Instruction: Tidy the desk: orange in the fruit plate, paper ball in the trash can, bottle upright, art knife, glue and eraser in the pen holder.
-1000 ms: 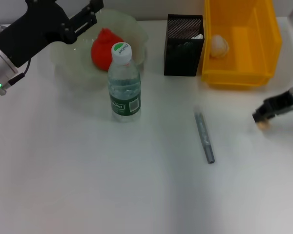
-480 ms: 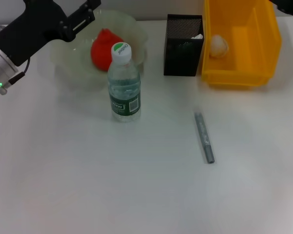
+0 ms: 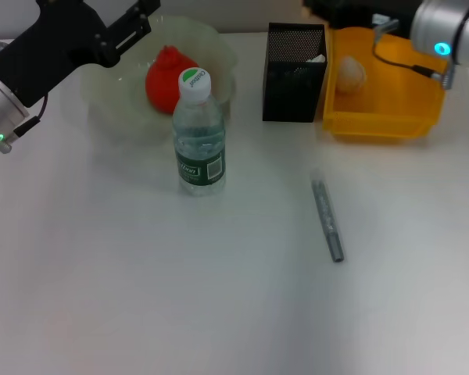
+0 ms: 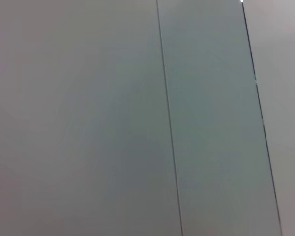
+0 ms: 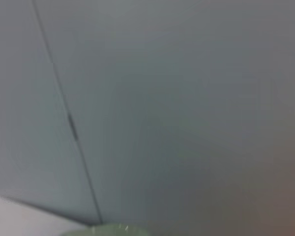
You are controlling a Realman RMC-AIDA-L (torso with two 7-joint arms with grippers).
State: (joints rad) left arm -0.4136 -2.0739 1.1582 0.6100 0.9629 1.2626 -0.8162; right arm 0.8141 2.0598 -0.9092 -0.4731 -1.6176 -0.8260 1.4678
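The right end effector [image 3: 328,9] has swung from the desk [image 3: 219,297] to above the pen holder [image 3: 294,72]; its grip cannot be told. Judged step: dropping the eraser in.

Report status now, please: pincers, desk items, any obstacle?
Right pincer out of sight, arm above pen holder. Left pincer over fruit plate, orange inside. Bottle upright. Grey art knife lying on table.

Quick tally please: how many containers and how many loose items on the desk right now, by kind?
Containers: 3 – pale-green ruffled fruit plate, black mesh pen holder, yellow plastic trash can
Round items: 2 – red-orange orange, white paper ball
Clear water bottle: 1
Grey art knife: 1
Total: 7
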